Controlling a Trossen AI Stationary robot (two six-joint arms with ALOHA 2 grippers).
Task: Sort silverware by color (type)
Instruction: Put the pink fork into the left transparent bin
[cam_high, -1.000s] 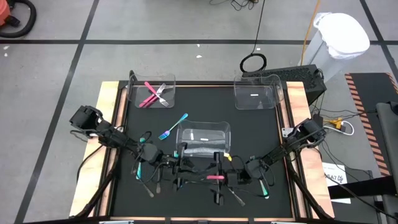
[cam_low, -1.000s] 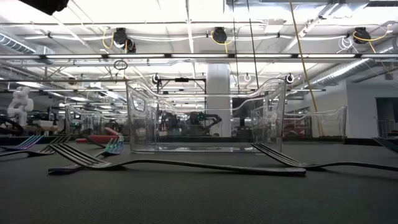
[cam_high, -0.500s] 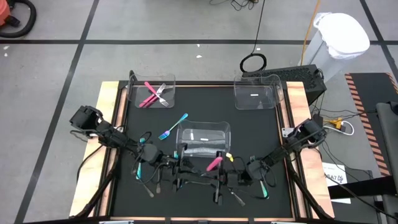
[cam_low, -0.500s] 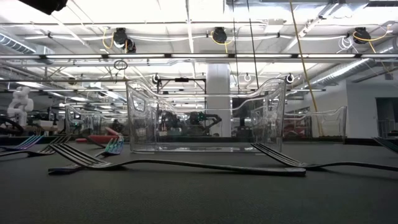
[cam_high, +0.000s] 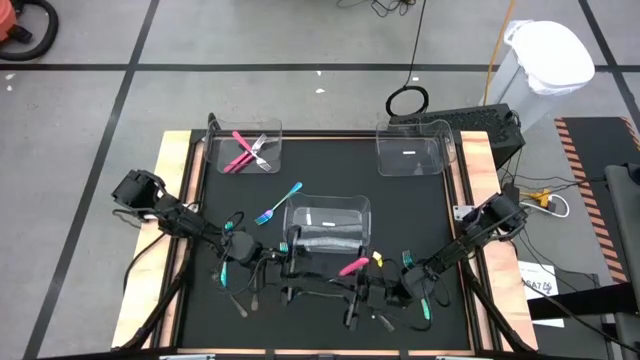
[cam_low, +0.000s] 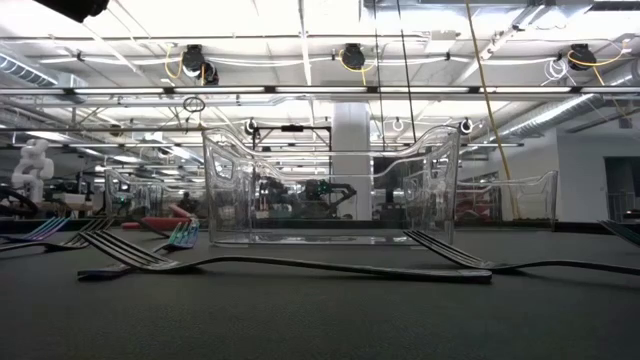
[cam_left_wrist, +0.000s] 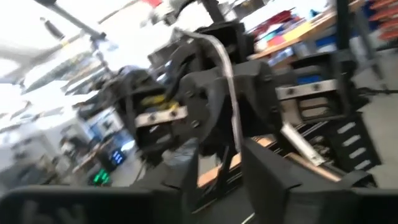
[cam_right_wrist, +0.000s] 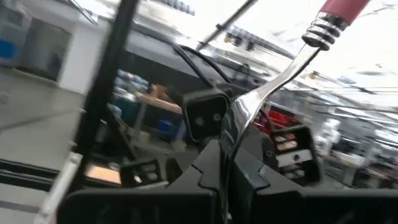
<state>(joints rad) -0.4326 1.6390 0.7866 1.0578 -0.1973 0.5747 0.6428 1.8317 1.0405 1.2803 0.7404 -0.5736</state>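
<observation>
A pink-handled piece of silverware (cam_high: 353, 266) hangs over the mat's near middle, with my right gripper (cam_high: 364, 290) (cam_right_wrist: 224, 163) shut on it. My left gripper (cam_high: 306, 283) (cam_left_wrist: 221, 183) faces it from the left, fingers apart; I see nothing between them. In the left wrist view, the right gripper holds the piece's metal neck (cam_left_wrist: 227, 74). A blue-teal fork (cam_high: 278, 203) lies on the mat, and grey forks (cam_low: 280, 265) lie near the front edge. My right gripper pinches the piece's metal head end (cam_right_wrist: 231, 134) between its two fingers, coming level from the table's right side. The metal neck runs out past the fingertips and slants up to the pink handle (cam_right_wrist: 341, 7). The piece is lifted clear of the mat.
Three clear bins stand on the mat. The far-left bin (cam_high: 216, 150) holds pink and grey pieces. The far-right bin (cam_high: 440, 150) is empty. The middle bin (cam_high: 296, 222) is just beyond the grippers. More loose silverware (cam_high: 240, 302) lies near the front edge.
The pink-handled piece lay crosswise between the two grippers. It has turned about and now slants, its handle pointing toward the far right. My right arm has drawn a little toward the table's right edge with it.
</observation>
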